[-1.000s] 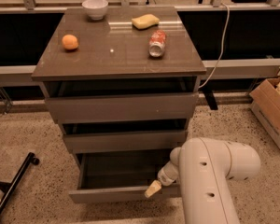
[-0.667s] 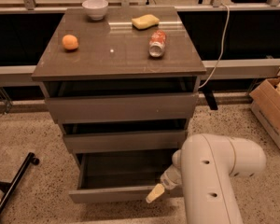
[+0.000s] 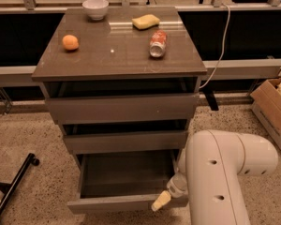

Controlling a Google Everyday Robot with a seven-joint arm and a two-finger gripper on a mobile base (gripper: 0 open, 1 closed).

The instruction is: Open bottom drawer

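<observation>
Counting three grey-brown handle-less drawers in the grey-brown cabinet (image 3: 119, 64) at the centre of the frame. One of them, the bottom drawer (image 3: 126, 203), is pulled well out at lower centre, and you can look straight down into its shallow box. Its flat front sits close to the bottom edge of the frame. The other two, the middle drawer (image 3: 124, 141) and the top drawer (image 3: 122, 108), sit further back above it, with dark gaps over them.

One white robot arm (image 3: 222, 172) fills the lower right. Its cream-tipped gripper (image 3: 161, 200) is right at the right end of the bottom drawer's front. I honestly can't tell if it's clamped on the panel or released.

On the cabinet top there are four things:
- one small white bowl (image 3: 95, 8) at the back left
- one orange fruit (image 3: 70, 42) on the left
- one yellow sponge (image 3: 145, 21) at the back
- one red and silver can (image 3: 158, 43) lying on its side, right of centre

One white cable (image 3: 220, 55) runs down on the right. One brown cardboard box (image 3: 271, 109) sits at the right edge, and one black bar (image 3: 14, 186) lies on the speckled floor at lower left.
</observation>
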